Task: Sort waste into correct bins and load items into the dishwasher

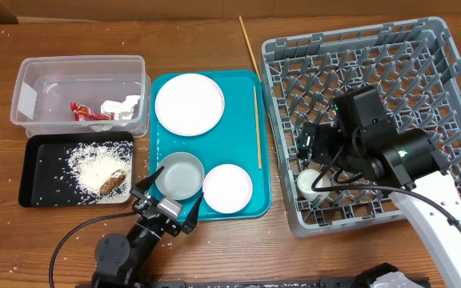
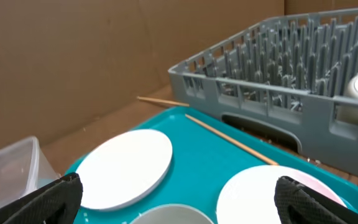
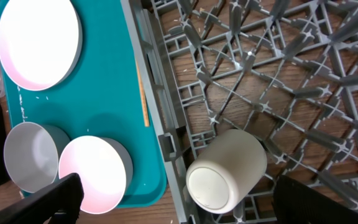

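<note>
Right gripper jaws hanging apart over tilted cup, left gripper jaws gaping, chopstick lying along tray edge

left arm: black, low at the near edge, cable looping off to its left, wrist angled up and to the right.
left gripper: jaws spread wide, holding nothing; black fingers sit in both lower corners of the left wrist view.
right arm: white forearm comes in from the lower right, black wrist bent toward the left.
right gripper: jaws wide apart, holding nothing; fingers at both lower corners of the right wrist view.
</note>
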Controlling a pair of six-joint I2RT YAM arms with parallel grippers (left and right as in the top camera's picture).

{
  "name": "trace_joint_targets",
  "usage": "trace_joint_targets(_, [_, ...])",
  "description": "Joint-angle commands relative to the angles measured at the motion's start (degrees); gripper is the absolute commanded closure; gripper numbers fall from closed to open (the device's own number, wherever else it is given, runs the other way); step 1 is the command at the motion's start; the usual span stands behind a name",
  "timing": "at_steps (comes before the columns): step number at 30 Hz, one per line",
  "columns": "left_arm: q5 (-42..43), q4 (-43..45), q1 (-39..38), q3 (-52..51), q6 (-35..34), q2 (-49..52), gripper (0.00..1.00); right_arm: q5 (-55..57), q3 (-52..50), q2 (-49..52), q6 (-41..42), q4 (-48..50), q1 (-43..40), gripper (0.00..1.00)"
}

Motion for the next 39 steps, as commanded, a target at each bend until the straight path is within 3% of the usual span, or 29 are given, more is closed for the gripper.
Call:
trace_joint_targets(1, [1.25, 0.5, 0.57, -0.83, 0.85, -0.59, 0.0, 0.11, 0.85, -0.26, 0.07, 0.2, 0.22, 0.0])
trace_joint_targets(12, [1.25, 0.5, 0.57, -0.83, 0.85, -0.59, 0.0, -1.27, 0.85, -0.26, 0.28, 0.39, 0.22, 0.0])
trace_joint_targets(15, [1.27, 0.5, 0.57, -0.83, 0.85, -0.59, 0.0, -4.31, 0.85, -0.26, 0.28, 5.22, 0.22, 0.0])
trace_joint_targets(16, [1.25, 0.5, 0.57, -0.83, 0.87, -0.59, 0.0, -6.75, 0.85, -0.26, 0.28, 6.32, 0.22, 0.02])
trace_joint_targets(17, [1.25, 0.5, 0.57, -0.83, 0.85, -0.59, 0.0, -14.14, 0.85, 0.0, 0.0, 7.74, 0.76, 0.19])
trace_joint_targets(18, [1.25, 0.5, 0.57, -0.83, 0.85, -0.59, 0.0, -17.46, 0.83, 0.31, -0.13, 7.91, 1.46, 0.22])
trace_joint_targets(21, [1.25, 0.5, 0.57, -0.83, 0.85, -0.59, 0.0, -19.96, 0.52, 3.52, -0.37, 8.5, 8.76, 0.18])
trace_joint_targets(26, [1.25, 0.5, 0.57, -0.83, 0.85, -0.59, 0.0, -9.81, -0.26, 13.79, -0.42, 10.67, 19.82, 0.21])
trace_joint_targets(27, [1.25, 0.5, 0.57, -0.83, 0.85, -0.59, 0.0, -4.7, -0.26, 17.29, -1.66, 10.8, 20.83, 0.21])
trace_joint_targets(30, [1.25, 0.5, 0.57, -0.83, 0.85, -0.59, 0.0, -5.11, -0.28, 23.87, -9.94, 12.7, 21.24, 0.21])
trace_joint_targets(37, [1.25, 0.5, 0.57, -0.83, 0.85, -0.59, 0.0, -8.0, -0.28, 33.97, -13.97, 13.7, 21.24, 0.37])
trace_joint_targets(39, [1.25, 0.5, 0.57, -0.83, 0.85, -0.59, 0.0, -7.56, -0.33, 34.6, -13.97, 14.6, 21.22, 0.47])
